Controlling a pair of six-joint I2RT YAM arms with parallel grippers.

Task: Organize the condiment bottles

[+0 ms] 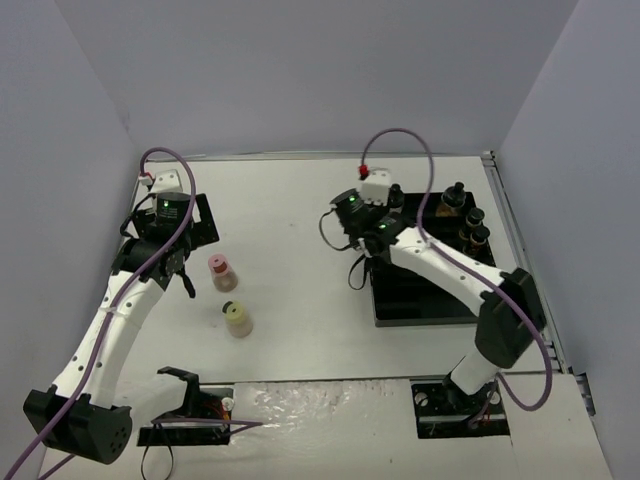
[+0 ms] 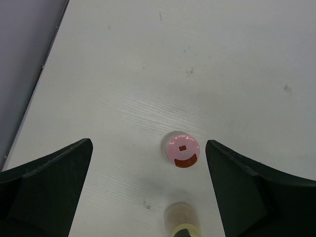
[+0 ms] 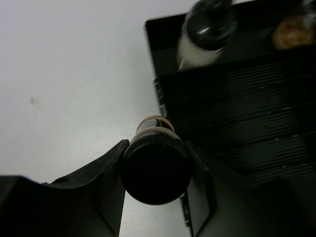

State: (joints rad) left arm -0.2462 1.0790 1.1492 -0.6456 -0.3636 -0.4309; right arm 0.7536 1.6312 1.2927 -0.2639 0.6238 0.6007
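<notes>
A pink-capped jar (image 1: 221,272) (image 2: 182,149) stands upright on the white table. My left gripper (image 1: 182,275) (image 2: 148,144) hovers over it, open, with the jar nearer the right finger. A pale-yellow-capped jar (image 1: 238,319) (image 2: 183,219) sits just in front of it, at the lower edge of the left wrist view. My right gripper (image 1: 361,227) (image 3: 156,148) is shut on a black-capped jar (image 3: 155,168) at the left edge of the black slotted tray (image 1: 425,295) (image 3: 237,113). Several black-capped jars (image 1: 473,218) stand at the tray's back. One with pale contents (image 3: 205,34) shows in the right wrist view.
A grey wall (image 2: 24,59) borders the table on the left. Walls close off the back and the right side. The arm bases and their cables (image 1: 190,415) sit at the near edge.
</notes>
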